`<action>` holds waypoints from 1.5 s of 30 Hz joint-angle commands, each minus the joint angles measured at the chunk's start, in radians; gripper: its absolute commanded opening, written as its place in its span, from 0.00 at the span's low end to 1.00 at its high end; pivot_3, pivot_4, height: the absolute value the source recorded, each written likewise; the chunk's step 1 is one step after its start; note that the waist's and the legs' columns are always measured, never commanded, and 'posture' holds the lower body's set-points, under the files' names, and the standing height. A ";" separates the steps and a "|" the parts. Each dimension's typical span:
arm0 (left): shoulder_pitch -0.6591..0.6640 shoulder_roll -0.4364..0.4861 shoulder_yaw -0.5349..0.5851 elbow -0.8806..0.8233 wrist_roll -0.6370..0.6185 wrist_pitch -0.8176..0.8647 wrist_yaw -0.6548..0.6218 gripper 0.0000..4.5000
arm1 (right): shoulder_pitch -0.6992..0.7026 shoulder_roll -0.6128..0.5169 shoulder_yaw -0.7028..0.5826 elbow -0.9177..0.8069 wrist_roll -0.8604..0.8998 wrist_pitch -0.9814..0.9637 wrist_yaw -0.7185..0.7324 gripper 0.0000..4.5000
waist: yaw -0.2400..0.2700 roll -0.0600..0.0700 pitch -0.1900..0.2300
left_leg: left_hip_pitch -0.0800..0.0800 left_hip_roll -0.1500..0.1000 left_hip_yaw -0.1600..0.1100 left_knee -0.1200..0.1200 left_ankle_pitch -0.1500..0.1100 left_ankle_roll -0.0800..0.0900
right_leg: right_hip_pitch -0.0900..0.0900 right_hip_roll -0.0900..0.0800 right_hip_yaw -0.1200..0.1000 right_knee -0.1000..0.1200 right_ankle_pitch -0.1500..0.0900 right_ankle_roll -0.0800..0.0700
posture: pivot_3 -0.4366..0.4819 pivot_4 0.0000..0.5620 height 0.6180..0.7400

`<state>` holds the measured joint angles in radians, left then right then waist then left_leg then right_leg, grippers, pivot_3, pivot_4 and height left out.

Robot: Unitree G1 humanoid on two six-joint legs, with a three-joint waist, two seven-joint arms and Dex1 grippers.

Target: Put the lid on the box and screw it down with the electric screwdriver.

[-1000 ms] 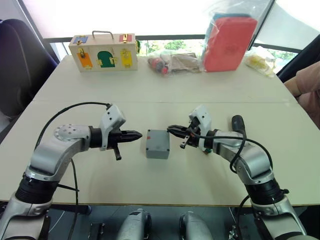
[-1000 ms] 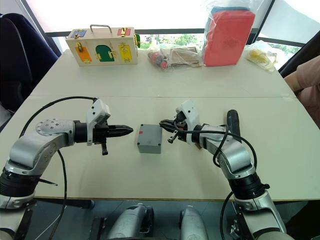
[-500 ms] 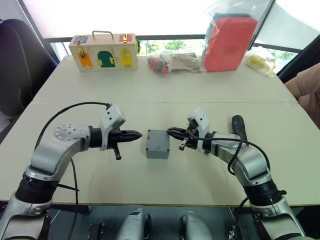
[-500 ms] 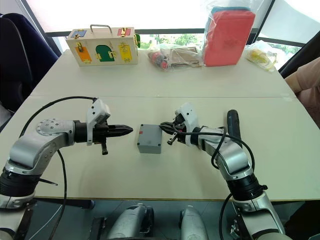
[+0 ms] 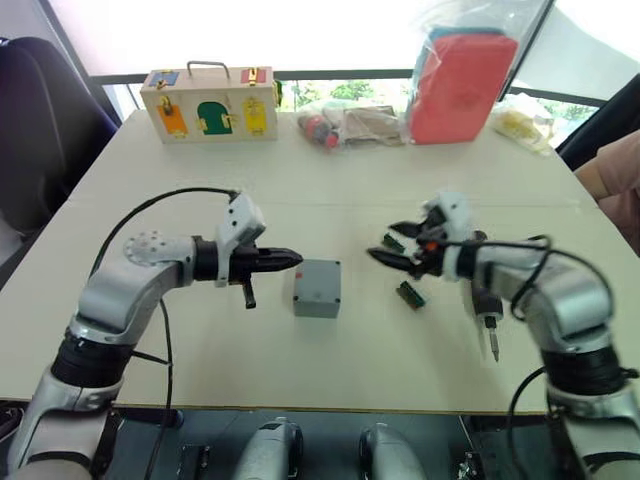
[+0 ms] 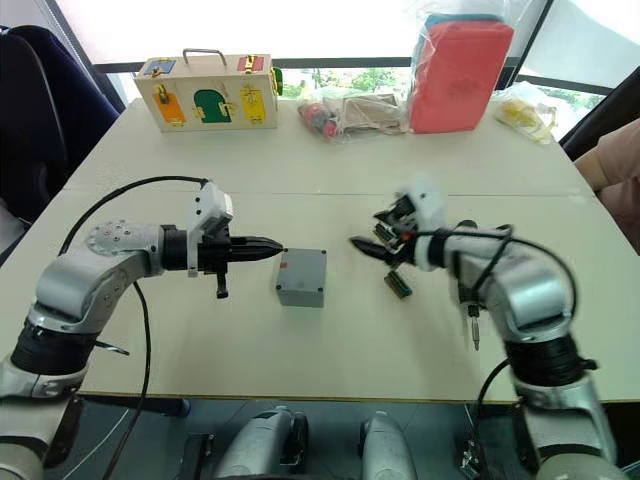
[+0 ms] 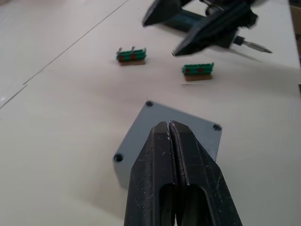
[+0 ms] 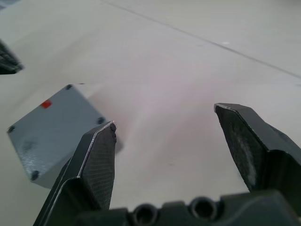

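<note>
- Pulling back from the box (image 5: 317, 288) since a second ago and lifting clear of it: right gripper (image 5: 398, 244), uncovering two green-and-brown blocks (image 5: 409, 295) and the electric screwdriver (image 5: 483, 312) on the table.
- Edging closer to the box over the same second: left gripper (image 5: 290, 261).
- Spreading wide, holding nothing, hovering above the table (image 5: 330, 180) to the right of the box: right gripper's two black fingers (image 8: 94, 160).
- Pressing tightly together, gripping nothing, pointing at the box's left side from just beside it: left gripper's two fingers (image 7: 186, 160).
- Sitting between the two grippers at the table's middle, one in number: grey box, lid (image 6: 303, 268) already lying on top, dark screw holes at the corners, small red mark on the top face.
- Lying apart on the table, two in number: green-and-brown blocks, one (image 7: 131, 55) near the right gripper's fingers, the other (image 7: 198, 71) nearer the robot.
- Resting on the table below the right forearm, one in number: electric screwdriver, thin metal bit pointing toward the near edge.
- Standing along the far edge:
  - one wooden case (image 5: 208, 103) with coloured doors and a handle, shut;
  - one clear plastic bag (image 5: 350, 125) holding small items, red among them, hard to make out;
  - one large red box (image 5: 459, 88) wrapped in a plastic bag;
  - one further bag (image 5: 518, 124) with yellow contents.
- Showing at the right edge: part of a person's arm (image 5: 610, 170).
</note>
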<state>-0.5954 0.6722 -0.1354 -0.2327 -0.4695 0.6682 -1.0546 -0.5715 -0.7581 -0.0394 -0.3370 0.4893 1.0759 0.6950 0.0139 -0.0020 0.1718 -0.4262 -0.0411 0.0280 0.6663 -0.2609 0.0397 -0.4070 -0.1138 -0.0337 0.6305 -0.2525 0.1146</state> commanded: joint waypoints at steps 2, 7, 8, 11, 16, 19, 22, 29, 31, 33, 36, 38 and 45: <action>-0.089 -0.058 -0.083 0.035 0.035 -0.120 -0.082 0.00 | -0.165 -0.227 -0.049 0.072 0.054 0.367 0.032 0.99 | -0.002 0.000 0.000 | 0.000 0.000 0.000 0.000 0.000 0.001 | 0.000 0.000 0.000 0.000 0.000 0.000 | 0.48 0.27 1.00; -0.123 -0.112 -0.162 0.063 0.085 -0.220 -0.147 0.00 | -0.260 -0.319 0.013 0.294 0.101 0.539 -0.009 0.99 | -0.007 0.000 0.000 | 0.000 0.001 0.001 -0.001 -0.001 0.001 | 0.000 -0.003 0.001 -0.001 0.000 -0.001 | 0.48 0.27 1.00; -0.129 -0.122 -0.173 0.068 0.095 -0.233 -0.151 0.00 | -0.265 -0.339 0.038 0.337 0.128 0.539 -0.010 0.99 | -0.008 0.000 0.000 | 0.000 0.001 0.001 -0.002 -0.001 0.001 | -0.001 -0.004 0.001 -0.002 0.000 -0.001 | 0.48 0.27 1.00; -0.143 -0.150 -0.198 0.090 0.123 -0.277 -0.156 0.00 | -0.268 -0.373 0.128 0.458 0.162 0.539 -0.012 0.99 | -0.007 0.000 0.000 | -0.001 0.001 0.002 -0.001 -0.001 0.001 | -0.001 -0.005 0.002 -0.002 0.000 0.000 | 0.48 0.27 1.00; -0.125 -0.169 -0.209 0.107 0.163 -0.319 -0.145 0.00 | -0.289 -0.374 0.265 0.506 0.134 0.539 -0.002 0.99 | -0.008 0.000 0.000 | -0.001 0.001 0.002 -0.001 -0.001 0.002 | -0.001 -0.005 0.002 -0.002 0.000 0.000 | 0.48 0.27 1.00; -0.110 -0.181 -0.205 0.114 0.178 -0.321 -0.122 0.00 | -0.333 -0.334 0.312 0.550 0.130 0.539 -0.002 0.99 | -0.011 0.000 0.000 | -0.001 0.001 0.002 -0.001 -0.001 0.002 | -0.002 -0.004 0.002 -0.002 0.000 0.000 | 0.48 0.27 1.00; -0.097 -0.192 -0.197 0.100 0.174 -0.306 -0.107 0.00 | -0.350 -0.308 0.365 0.576 0.095 0.527 0.002 0.99 | -0.009 0.000 0.000 | -0.001 0.001 0.002 -0.001 -0.001 0.001 | -0.002 -0.004 0.002 -0.001 0.000 0.000 | 0.48 0.27 1.00; -0.068 -0.193 -0.172 0.070 0.165 -0.279 -0.073 0.00 | -0.355 -0.283 0.473 0.631 0.020 0.482 0.048 0.99 | -0.002 0.000 0.000 | -0.002 0.000 0.002 0.000 -0.001 0.002 | -0.002 -0.004 0.001 -0.001 0.000 0.000 | 0.48 0.27 1.00; -0.062 -0.193 -0.167 0.067 0.165 -0.273 -0.061 0.00 | -0.346 -0.291 0.512 0.612 0.008 0.472 0.073 0.89 | -0.003 0.000 0.000 | -0.001 0.000 0.002 0.000 -0.001 0.002 | -0.001 -0.004 0.001 -0.001 0.000 0.000 | 0.48 0.27 1.00; -0.054 -0.195 -0.162 0.065 0.164 -0.270 -0.049 0.00 | -0.332 -0.293 0.537 0.602 -0.011 0.459 0.083 0.78 | -0.003 0.000 -0.001 | -0.001 0.000 0.001 0.000 -0.001 0.002 | -0.001 -0.004 0.001 -0.001 0.000 0.000 | 0.48 0.27 1.00; -0.045 -0.193 -0.157 0.060 0.162 -0.266 -0.038 0.00 | -0.322 -0.292 0.557 0.606 -0.036 0.437 0.104 0.56 | -0.003 0.000 -0.001 | -0.001 0.000 0.001 0.000 -0.001 0.002 | -0.001 -0.004 0.001 -0.001 0.000 0.000 | 0.48 0.27 1.00; -0.035 -0.183 -0.142 0.055 0.155 -0.254 -0.032 0.00 | -0.321 -0.282 0.551 0.631 -0.058 0.415 0.111 0.42 | -0.003 0.000 -0.001 | -0.001 0.000 0.001 0.000 -0.001 0.002 | -0.001 -0.003 0.000 -0.001 0.000 0.000 | 0.48 0.27 1.00; -0.043 -0.180 -0.032 0.190 0.127 -0.252 0.014 0.00 | -0.499 -0.172 0.240 0.863 -0.106 0.203 0.016 0.41 | -0.021 -0.001 -0.001 | 0.000 0.000 0.002 0.001 -0.001 0.002 | 0.000 -0.003 0.001 -0.001 0.001 0.001 | 0.48 0.27 1.00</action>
<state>-0.6234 0.4919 -0.2125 -0.0741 -0.3290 0.4265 -1.0593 -0.9518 -0.9408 0.3624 0.4814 0.3962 1.3473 0.7729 -0.0073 -0.0031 0.1705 -0.4263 -0.0418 0.0303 0.6671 -0.2619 0.0415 -0.4077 -0.1164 -0.0329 0.6297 -0.2509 0.1168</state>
